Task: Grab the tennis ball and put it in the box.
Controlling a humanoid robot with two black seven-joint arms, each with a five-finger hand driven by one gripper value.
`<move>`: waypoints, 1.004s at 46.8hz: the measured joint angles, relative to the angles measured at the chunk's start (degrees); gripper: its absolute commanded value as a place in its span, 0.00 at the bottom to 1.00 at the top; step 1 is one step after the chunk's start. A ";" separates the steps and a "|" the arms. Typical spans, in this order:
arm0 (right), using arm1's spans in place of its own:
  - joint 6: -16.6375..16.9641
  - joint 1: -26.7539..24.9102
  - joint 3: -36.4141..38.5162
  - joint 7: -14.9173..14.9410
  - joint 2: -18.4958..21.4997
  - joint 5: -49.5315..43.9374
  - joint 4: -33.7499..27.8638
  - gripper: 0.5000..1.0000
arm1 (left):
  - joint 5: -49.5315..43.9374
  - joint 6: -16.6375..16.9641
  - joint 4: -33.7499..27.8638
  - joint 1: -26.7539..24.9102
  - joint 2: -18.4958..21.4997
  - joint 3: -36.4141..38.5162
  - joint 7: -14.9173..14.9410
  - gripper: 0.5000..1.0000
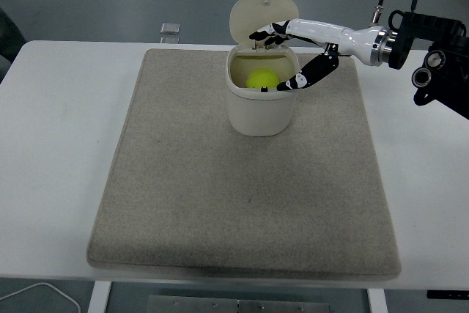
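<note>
One ball (261, 79) sits down inside the box (258, 111), lid tipped back for access; the right hand (282, 56) hovers over the rim, fingers spread and empty, job apparently done.

White rectangular table (58, 144), smooth top, rounded corners, near edge along the bottom of the head view. Lying directly on it: one large beige felt-like mat (242, 203), rectangular with rounded corners, covering most of the middle of the top and leaving bare white margins left and right. Behind the mat's far left corner, apart from it: one small flat grey square object (170, 28) at the table's far edge; its nature cannot be told.
</note>
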 measured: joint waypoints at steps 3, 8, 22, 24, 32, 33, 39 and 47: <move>0.20 0.00 0.03 0.00 -0.09 0.36 0.06 0.83 | 0.00 0.00 0.00 0.00 0.00 0.00 -0.01 0.98; 2.38 0.10 0.17 0.00 -1.04 3.84 0.62 0.85 | 0.00 0.00 0.00 0.00 0.00 0.00 -0.01 0.98; 10.85 0.53 1.90 0.06 -5.59 9.11 3.21 0.85 | 0.00 0.00 0.00 0.00 0.00 0.00 0.01 0.98; 12.34 0.48 2.20 0.08 -6.55 9.11 3.60 0.85 | 0.00 0.00 0.00 0.01 0.00 0.00 0.01 0.98; 14.94 -0.08 3.25 0.09 -9.85 9.17 3.81 0.85 | 0.00 0.00 0.00 0.00 0.00 0.00 0.02 0.98; 14.92 -0.16 3.33 0.09 -10.09 9.24 3.81 0.85 | 0.00 0.00 0.00 0.00 0.00 0.00 0.02 0.98; 14.82 -1.97 3.44 0.06 -11.65 13.87 3.72 0.85 | 0.00 0.00 0.00 0.01 0.00 0.00 0.01 0.98; 13.74 -4.16 3.12 0.00 -12.98 20.80 1.81 0.85 | 0.00 0.00 0.00 0.01 0.00 0.00 -0.01 0.98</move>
